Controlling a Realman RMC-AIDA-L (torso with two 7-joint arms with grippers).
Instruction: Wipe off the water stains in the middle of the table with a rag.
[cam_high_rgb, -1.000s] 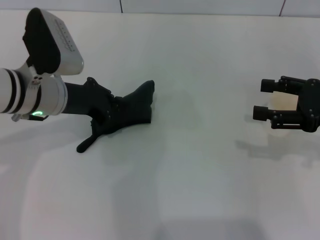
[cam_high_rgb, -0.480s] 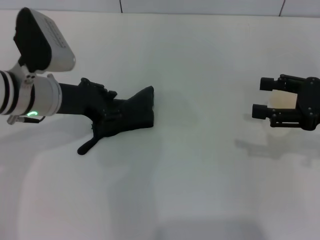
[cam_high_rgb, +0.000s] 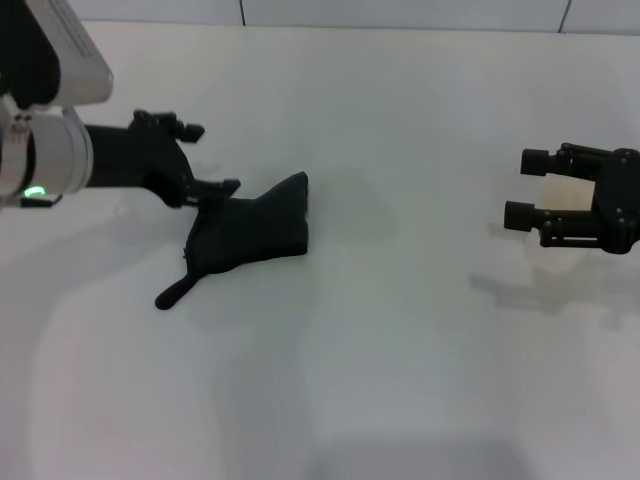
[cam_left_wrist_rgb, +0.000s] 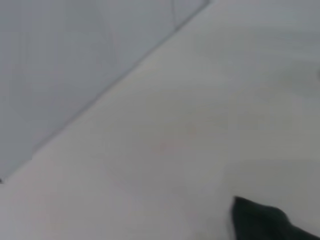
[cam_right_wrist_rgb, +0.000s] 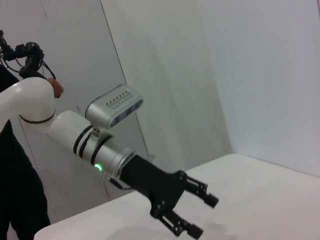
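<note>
Hovering open-fingered left gripper (cam_high_rgb: 205, 157) just beside rag (cam_high_rgb: 250, 232), right gripper (cam_high_rgb: 528, 187) open.

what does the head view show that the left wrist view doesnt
Only the head view shows the left gripper, open just behind the whole rag, and the right gripper, open at the right over a pale patch. The left wrist view shows the grey wall beyond the table edge. Both show the white table and some of the rag.
</note>
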